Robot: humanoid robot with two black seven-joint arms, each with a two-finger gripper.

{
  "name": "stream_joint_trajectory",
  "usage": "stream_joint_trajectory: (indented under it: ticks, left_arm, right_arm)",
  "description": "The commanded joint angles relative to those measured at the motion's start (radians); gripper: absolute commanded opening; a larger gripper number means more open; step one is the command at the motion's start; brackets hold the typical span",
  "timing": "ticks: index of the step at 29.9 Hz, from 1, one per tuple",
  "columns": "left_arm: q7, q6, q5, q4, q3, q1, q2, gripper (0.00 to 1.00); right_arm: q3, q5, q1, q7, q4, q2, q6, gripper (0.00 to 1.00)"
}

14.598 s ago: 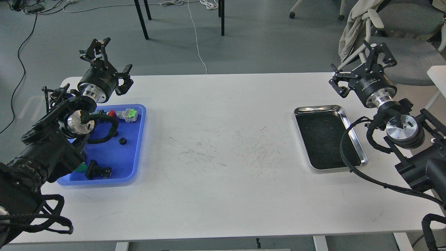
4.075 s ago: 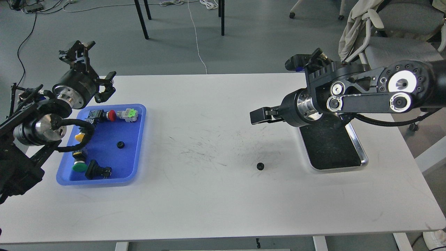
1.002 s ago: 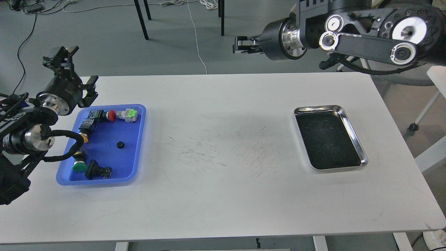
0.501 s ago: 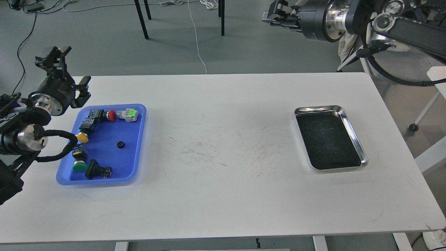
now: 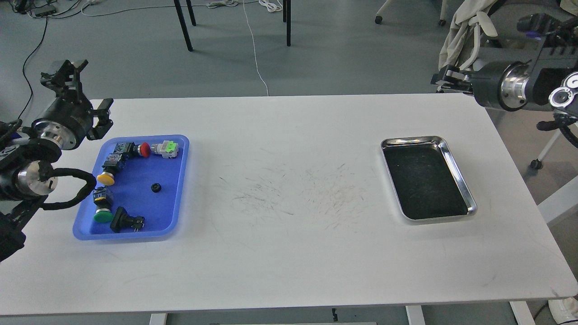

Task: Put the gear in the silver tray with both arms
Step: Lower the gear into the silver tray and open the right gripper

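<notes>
The silver tray (image 5: 455, 168) lies at the right of the white table, and its dark floor holds nothing I can see. A small black gear (image 5: 156, 187) lies in the blue tray (image 5: 179, 180) at the left. My left gripper (image 5: 86, 85) is open and empty, raised behind the blue tray's far left corner. My right gripper (image 5: 445, 77) hangs in the air beyond the table's far right edge, behind the silver tray. It is dark and seen from the side. I cannot tell whether it holds anything.
The blue tray also holds several push-button switches with red (image 5: 144, 149), green (image 5: 103, 216) and yellow (image 5: 105, 178) caps. A chair with a cloth (image 5: 460, 31) stands behind the table at the right. Table legs and cables are on the floor behind.
</notes>
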Motion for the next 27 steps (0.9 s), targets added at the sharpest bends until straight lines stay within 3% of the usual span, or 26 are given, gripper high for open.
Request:
stream_joint_trajectory:
  ticks: [1,10,20,27]
  left_arm:
    - [0.0,0.0,0.0,0.0,-0.001,0.0,0.0,0.98]
    - [0.0,0.0,0.0,0.0,0.001,0.0,0.0,0.98]
    - [0.003,-0.001,0.0,0.0,0.001,0.0,0.001,0.98]
    - [0.002,-0.001,0.0,0.0,-0.001,0.0,0.008,0.98]
  right_arm:
    - [0.0,-0.038,-0.058,0.0,-0.003,-0.008,-0.002,0.02]
    - [0.006,-0.146,-0.216,0.006,-0.052,0.014,-0.069,0.03]
    - [0.0,-0.147,-0.31,0.032,-0.198,0.156,-0.089,0.05]
    - [-0.005,-0.158,-0.321,0.031,-0.214,0.175,-0.086,0.15]
